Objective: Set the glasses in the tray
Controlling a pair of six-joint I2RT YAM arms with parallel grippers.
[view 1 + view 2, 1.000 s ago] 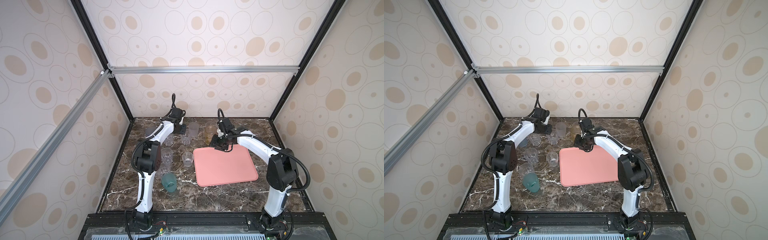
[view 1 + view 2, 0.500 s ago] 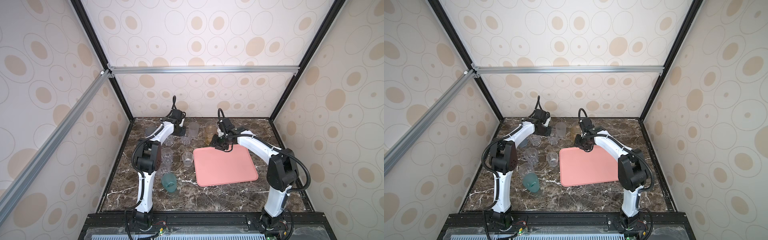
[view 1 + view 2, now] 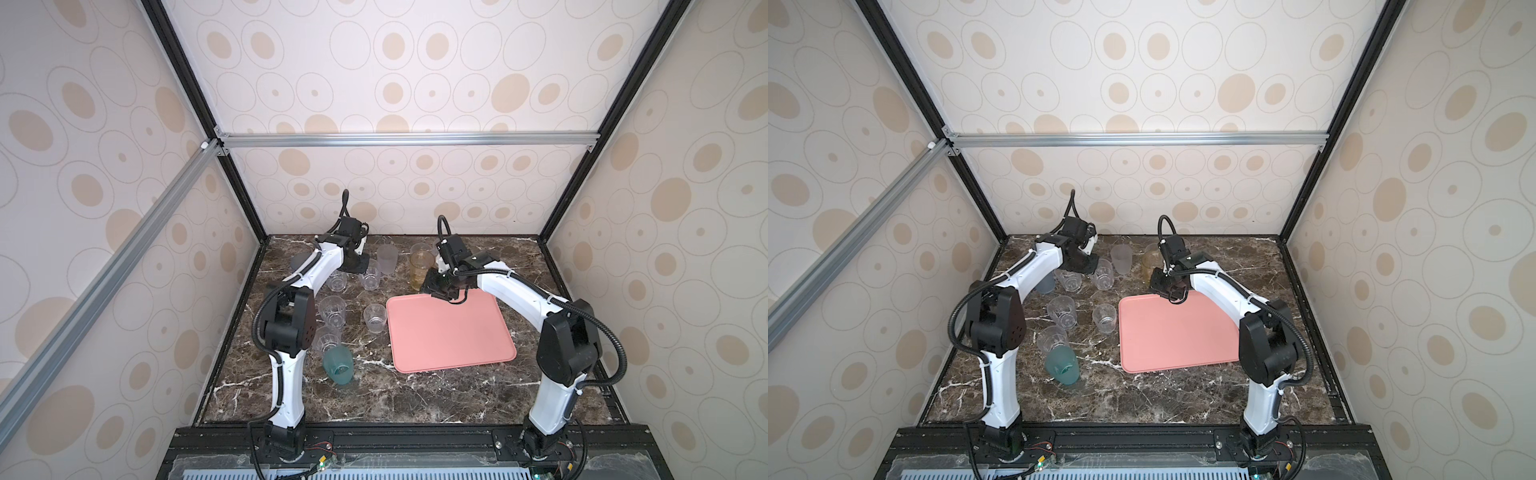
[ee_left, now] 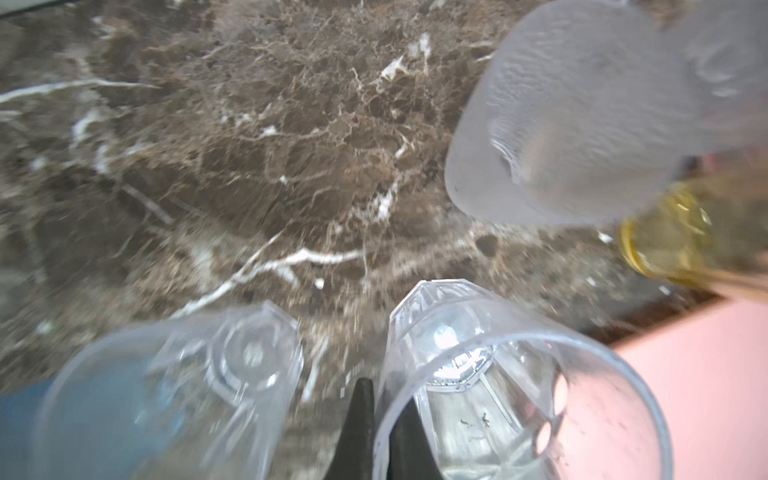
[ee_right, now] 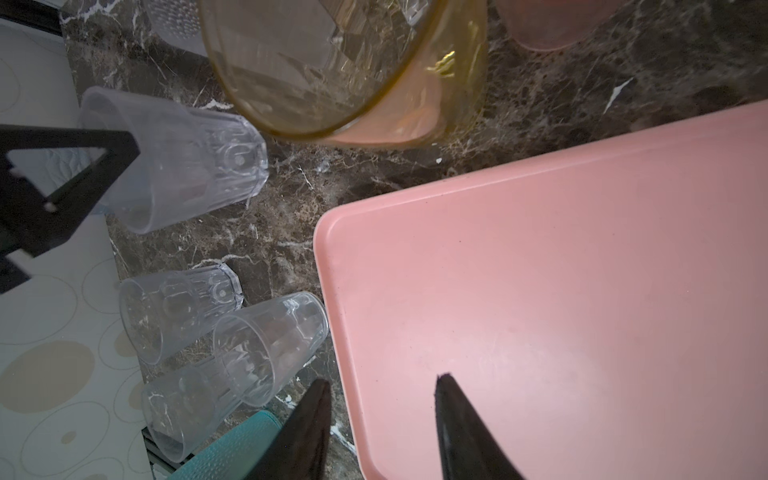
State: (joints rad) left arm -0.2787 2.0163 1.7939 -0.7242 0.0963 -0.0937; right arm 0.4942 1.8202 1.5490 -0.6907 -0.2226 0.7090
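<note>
The left gripper (image 4: 380, 419) has its jaws clamped on the rim wall of a clear glass (image 4: 498, 395). The right gripper (image 5: 382, 382) has its jaws partly apart and empty, held well above the back edge of the tray (image 5: 582, 270).

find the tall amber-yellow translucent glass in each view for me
A top view: the tall amber-yellow translucent glass stands at the dark marble table's back, just beyond the flat salmon-pink tray.
A top view: same spot, behind the tray's far edge.
Left wrist: its base shows beside the frosted whitish glass.
Right wrist: large and close, just past the tray's corner.
Shared landmark: the tray, in all four.
</note>
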